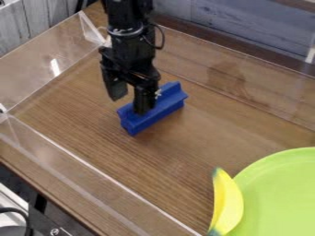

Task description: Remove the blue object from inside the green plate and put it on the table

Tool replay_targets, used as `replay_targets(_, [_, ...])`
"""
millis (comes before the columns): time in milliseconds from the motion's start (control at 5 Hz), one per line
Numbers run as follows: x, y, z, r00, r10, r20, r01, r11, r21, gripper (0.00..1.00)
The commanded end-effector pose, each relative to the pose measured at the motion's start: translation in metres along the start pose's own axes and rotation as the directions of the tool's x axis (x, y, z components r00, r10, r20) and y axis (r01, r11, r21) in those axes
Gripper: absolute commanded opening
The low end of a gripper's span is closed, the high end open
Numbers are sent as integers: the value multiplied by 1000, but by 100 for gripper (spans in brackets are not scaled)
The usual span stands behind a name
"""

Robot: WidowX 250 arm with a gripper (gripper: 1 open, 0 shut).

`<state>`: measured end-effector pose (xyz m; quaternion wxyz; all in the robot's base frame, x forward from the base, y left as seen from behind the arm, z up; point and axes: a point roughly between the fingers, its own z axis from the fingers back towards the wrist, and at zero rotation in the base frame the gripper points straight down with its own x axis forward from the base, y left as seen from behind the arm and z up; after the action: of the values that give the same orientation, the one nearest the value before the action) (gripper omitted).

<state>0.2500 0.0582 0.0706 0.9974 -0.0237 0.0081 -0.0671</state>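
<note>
The blue object (153,110), a ridged blue block, lies flat on the wood-grain table (234,120), well to the left of the green plate (281,194) in the bottom right corner. My black gripper (131,90) hangs just above the block's left end. Its two fingers stand apart and open, with nothing between them. The block is not held.
A yellow banana-shaped thing (226,203) rests on the plate's left rim. Low clear acrylic walls (50,64) edge the table on the left and front. A small bottle with a yellow label (123,14) stands beyond the far wall.
</note>
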Motion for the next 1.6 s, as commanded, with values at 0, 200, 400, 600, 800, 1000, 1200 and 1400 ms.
replay_targets(0, [8,-3,0,999,-15,48,15,1000,0,100])
replay_targets(200, [12,-5,-2,998,-20,65,21,1000,-11,100])
replay_targets(400, [14,-6,-4,997,-12,76,14,1000,-20,100])
replay_targets(600, [13,-7,-3,997,-3,83,6,1000,-30,100])
replay_targets(800, [12,-9,0,996,6,90,-2,999,-39,100])
replay_targets(1000, [12,-12,4,995,13,97,-8,999,-48,100])
replay_targets(1200, [12,-13,8,994,18,104,-12,998,-55,100])
replay_targets(1400, [12,-13,11,994,21,111,-14,998,-61,100])
